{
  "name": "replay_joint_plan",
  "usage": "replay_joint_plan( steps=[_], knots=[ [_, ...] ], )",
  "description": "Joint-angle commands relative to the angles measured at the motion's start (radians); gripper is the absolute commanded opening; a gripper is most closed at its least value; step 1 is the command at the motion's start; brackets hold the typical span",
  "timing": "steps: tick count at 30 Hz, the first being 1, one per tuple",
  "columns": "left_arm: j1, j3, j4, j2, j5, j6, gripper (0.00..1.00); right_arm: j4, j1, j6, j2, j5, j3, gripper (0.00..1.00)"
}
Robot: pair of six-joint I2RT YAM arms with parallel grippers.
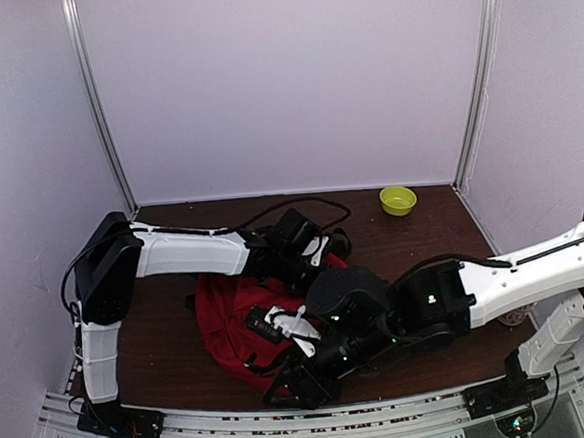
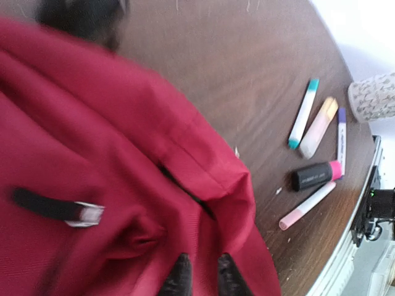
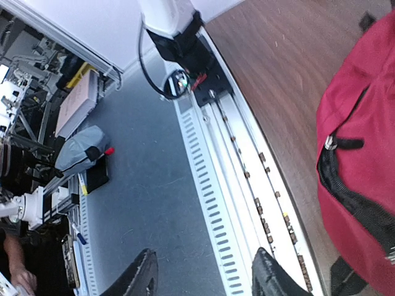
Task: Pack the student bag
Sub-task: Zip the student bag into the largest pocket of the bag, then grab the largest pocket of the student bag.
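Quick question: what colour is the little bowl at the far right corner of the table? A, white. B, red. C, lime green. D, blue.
C: the bowl is plainly lime green in the top view, and it sits well apart from the dark-red bag.

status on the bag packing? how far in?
Done: nothing visibly packed; the dark-red fabric backpack lies on the brown wooden table. In hand: the left tool is at the backpack's fabric, fingers nearly together, grip unclear; the right tool is open and empty, pointing past the table's near edge. Left: the pens and highlighters lie loose beside the backpack, presumably all to go in.
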Motion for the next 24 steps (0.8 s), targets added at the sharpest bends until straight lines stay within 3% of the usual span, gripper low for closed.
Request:
replay_joint_plan(
  steps=[1,6,9,16,18,21,24],
  knots=[
    [0.019,0.004,0.021,-0.136,-0.111,0.068,0.23,-0.086,-0.013,-0.055,-0.11,0.035,0.01,0.54],
    [0.019,-0.066,-0.044,-0.278,-0.189,0.107,0.55,-0.137,-0.032,-0.072,-0.284,0.124,-0.083,0.55],
    [0.017,-0.124,-0.07,-0.366,-0.202,0.139,0.6,-0.163,-0.078,-0.066,-0.403,0.203,-0.154,0.55],
    [-0.06,-0.358,-0.049,-0.591,-0.198,0.337,0.52,-0.177,-0.247,0.027,-0.572,0.394,-0.31,0.57],
    [-0.119,-0.396,-0.083,-0.639,-0.214,0.37,0.44,-0.18,-0.311,0.091,-0.591,0.418,-0.342,0.56],
    [-0.17,-0.448,-0.138,-0.717,-0.215,0.346,0.3,-0.213,-0.365,0.201,-0.581,0.454,-0.369,0.56],
    [-0.195,-0.505,-0.159,-0.792,-0.157,0.284,0.29,-0.161,-0.371,0.321,-0.552,0.426,-0.408,0.57]
  ],
)
